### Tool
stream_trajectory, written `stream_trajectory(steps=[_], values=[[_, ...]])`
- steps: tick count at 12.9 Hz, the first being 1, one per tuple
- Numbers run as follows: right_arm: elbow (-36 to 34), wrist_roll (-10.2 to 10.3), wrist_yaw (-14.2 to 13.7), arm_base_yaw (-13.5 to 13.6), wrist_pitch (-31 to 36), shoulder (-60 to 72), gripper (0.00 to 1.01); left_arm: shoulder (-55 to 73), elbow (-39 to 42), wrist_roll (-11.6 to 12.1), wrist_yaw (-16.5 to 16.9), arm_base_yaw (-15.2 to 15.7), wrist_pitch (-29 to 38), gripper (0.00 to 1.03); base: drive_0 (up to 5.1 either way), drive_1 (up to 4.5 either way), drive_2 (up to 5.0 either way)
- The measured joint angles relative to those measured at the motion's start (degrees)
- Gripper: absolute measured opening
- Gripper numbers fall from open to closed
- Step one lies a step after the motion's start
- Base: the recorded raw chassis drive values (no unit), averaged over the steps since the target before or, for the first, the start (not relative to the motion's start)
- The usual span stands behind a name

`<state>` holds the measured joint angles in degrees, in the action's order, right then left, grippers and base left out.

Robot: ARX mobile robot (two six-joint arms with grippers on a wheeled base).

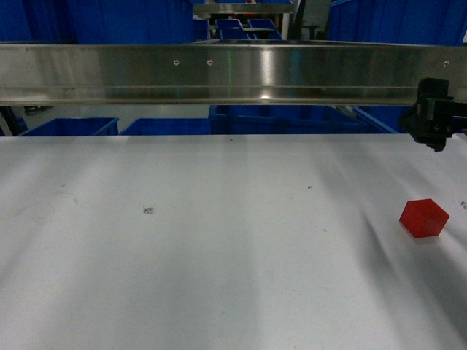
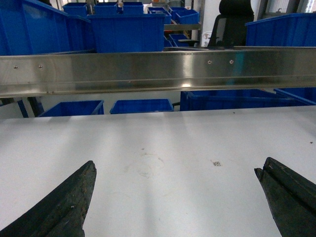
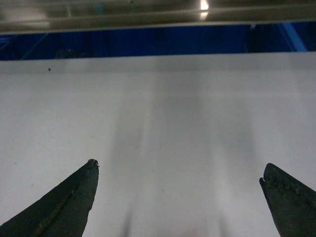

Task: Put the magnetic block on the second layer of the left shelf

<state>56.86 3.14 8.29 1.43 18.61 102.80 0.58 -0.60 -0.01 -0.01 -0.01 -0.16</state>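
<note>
None of the task looks done. The magnetic block [image 1: 424, 217] lies on the white table [image 1: 219, 248], far to the right in the head view, untouched and apart from both arms. The right gripper [image 3: 178, 192] has its jaws spread wide with only bare table between them; the block does not appear in its wrist view. In the head view a dark part of the right arm [image 1: 436, 114] hangs at the right edge, beyond and above the block. The left gripper [image 2: 175, 197] is likewise spread and empty over the table, nearer the middle. Past the table's far edge runs a long steel beam [image 1: 219, 73], with blue crates [image 2: 128, 32] behind it. The left shelf's second layer cannot be made out from here. What is left, by my judgement, is everything: reaching the block, pinching it, carrying it to the shelf on the left, and releasing it there.
</note>
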Motion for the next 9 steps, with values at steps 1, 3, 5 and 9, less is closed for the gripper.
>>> stream_trajectory(steps=[1,3,5,9], values=[[1.7,0.0,1.1,0.0,-0.7,2.6,0.98,0.0,0.0,0.0,0.0,0.0,0.0,0.98,0.0,0.0,0.0],[2.3,-0.9,1.5,0.0,-1.2,8.4,0.98,0.0,0.0,0.0,0.0,0.0,0.0,0.98,0.0,0.0,0.0],[2.3,-2.1,0.8,-0.7,-0.6,11.2,0.98,0.0,0.0,0.0,0.0,0.0,0.0,0.98,0.0,0.0,0.0],[1.8,-3.3,0.5,-2.3,0.7,11.6,0.98,0.0,0.0,0.0,0.0,0.0,0.0,0.98,0.0,0.0,0.0]])
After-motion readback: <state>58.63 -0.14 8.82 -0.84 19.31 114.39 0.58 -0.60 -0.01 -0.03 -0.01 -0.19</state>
